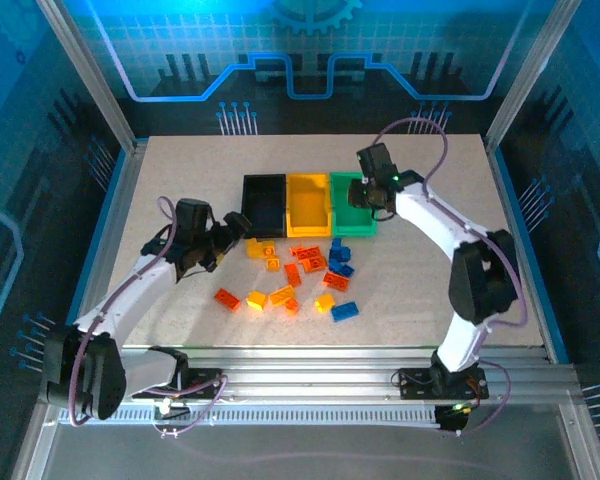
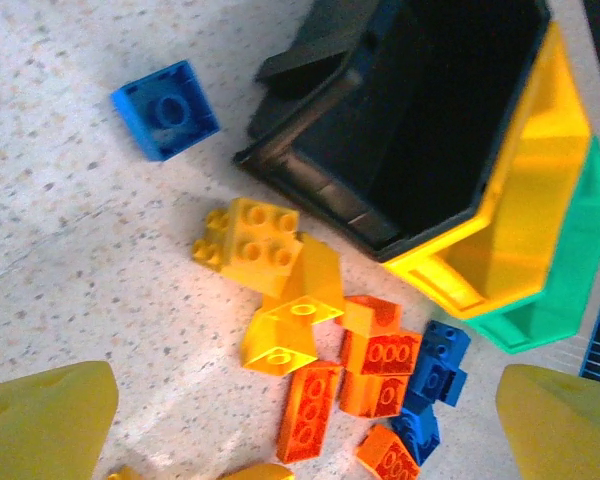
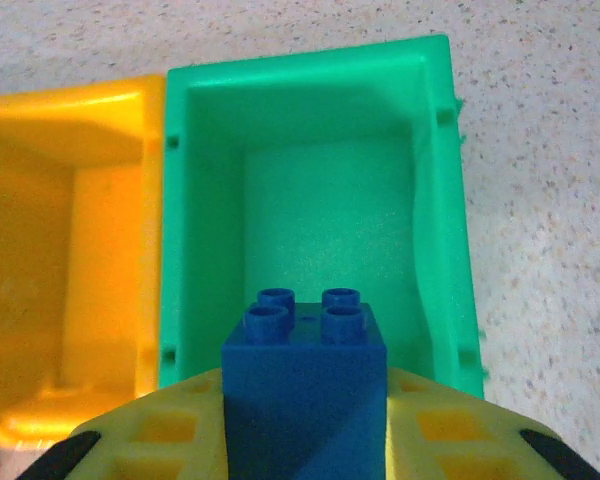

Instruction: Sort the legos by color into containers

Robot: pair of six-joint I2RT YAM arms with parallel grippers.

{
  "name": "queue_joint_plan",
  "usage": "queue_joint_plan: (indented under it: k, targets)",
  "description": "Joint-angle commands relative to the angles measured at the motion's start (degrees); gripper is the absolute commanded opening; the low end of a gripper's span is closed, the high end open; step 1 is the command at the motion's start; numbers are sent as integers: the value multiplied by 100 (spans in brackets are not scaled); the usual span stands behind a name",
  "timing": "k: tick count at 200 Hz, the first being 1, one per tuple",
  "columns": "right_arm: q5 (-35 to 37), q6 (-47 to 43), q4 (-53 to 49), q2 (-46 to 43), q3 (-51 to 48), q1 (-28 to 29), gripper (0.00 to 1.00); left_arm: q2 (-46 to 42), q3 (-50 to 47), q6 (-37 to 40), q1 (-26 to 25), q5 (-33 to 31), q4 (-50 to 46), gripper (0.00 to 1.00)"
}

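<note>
The three containers stand in a row: black (image 1: 265,200), yellow (image 1: 308,205) and green (image 1: 352,215). My right gripper (image 1: 373,195) hangs over the green bin (image 3: 205,250), shut on a blue four-stud lego (image 3: 303,380) held between its yellow fingers (image 3: 140,435). The green bin's floor looks bare. My left gripper (image 2: 300,430) is open above the heap of loose legos (image 1: 300,275), its fingertips (image 2: 45,420) wide apart. Under it lie yellow bricks (image 2: 250,235), orange-red bricks (image 2: 310,410) and blue bricks (image 2: 435,365). One blue brick (image 2: 165,108) lies apart beside the black bin (image 2: 420,110).
More legos are scattered toward the near edge, among them an orange one (image 1: 226,297) and a blue one (image 1: 345,311). The yellow bin (image 3: 80,250) adjoins the green one on the left. Metal frame posts and blue walls enclose the table (image 1: 430,300).
</note>
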Motion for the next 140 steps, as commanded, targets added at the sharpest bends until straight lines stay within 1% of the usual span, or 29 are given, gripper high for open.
queue_joint_plan:
  k: [1,19,32,53,61,75,83,96,120,140]
  targets:
    - [198,-43,-348,646,530,-106,33,42,-93,-117,138,-104,-197,98]
    - [212,-2,-457,980,885,-110,37,70,-152,-153,276,-72,-166,98]
    - [220,31,-500,1132,1038,-104,43,129,-180,-160,333,-18,-104,96]
    - [195,76,-556,1238,1204,-109,58,271,-171,-119,354,46,-1,95]
    - [171,87,-556,1228,1232,-104,63,334,-158,-66,351,69,38,95]
    - [151,96,-564,1125,1235,-104,66,432,-108,13,351,96,36,95]
    - [135,96,-537,1017,1172,-89,67,473,-70,114,312,119,29,93]
    - [99,95,-454,816,977,-67,68,504,91,423,100,-18,-166,90]
    - [49,135,-260,461,426,-2,68,653,334,856,-602,-617,-839,91]
    - [-12,220,-38,214,-73,38,68,801,203,1030,-987,-671,-925,83]
